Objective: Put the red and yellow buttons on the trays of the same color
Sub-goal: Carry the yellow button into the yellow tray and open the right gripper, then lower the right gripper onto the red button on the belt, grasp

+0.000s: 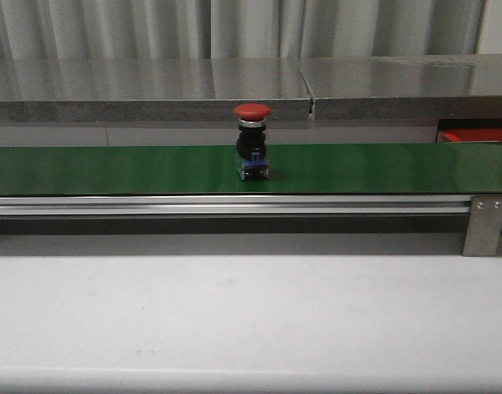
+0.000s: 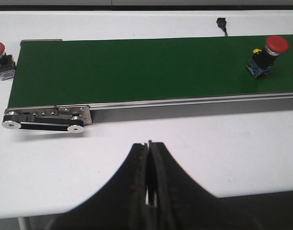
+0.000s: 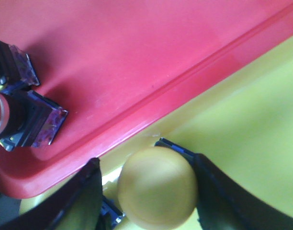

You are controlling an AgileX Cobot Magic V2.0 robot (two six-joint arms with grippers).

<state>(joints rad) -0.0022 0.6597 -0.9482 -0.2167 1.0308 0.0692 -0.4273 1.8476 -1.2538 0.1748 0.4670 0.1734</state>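
Observation:
A red button (image 1: 252,144) stands upright on the green belt (image 1: 111,168); the left wrist view shows this red button (image 2: 266,55) far off. My left gripper (image 2: 148,143) is shut and empty above the white table. In the right wrist view a yellow button (image 3: 156,189) sits on the yellow tray (image 3: 252,124) between the fingers of my open right gripper (image 3: 146,160). One finger is touching its cap and the other stands apart from it. Two red buttons (image 3: 22,115) lie in the red tray (image 3: 137,57) alongside. The front view shows only a sliver of the red tray (image 1: 472,135).
Another red button (image 2: 2,60) stands on the white table just past the belt's roller end (image 2: 46,120). A small black plug (image 2: 222,23) lies beyond the belt. A grey shelf (image 1: 152,90) runs behind the belt.

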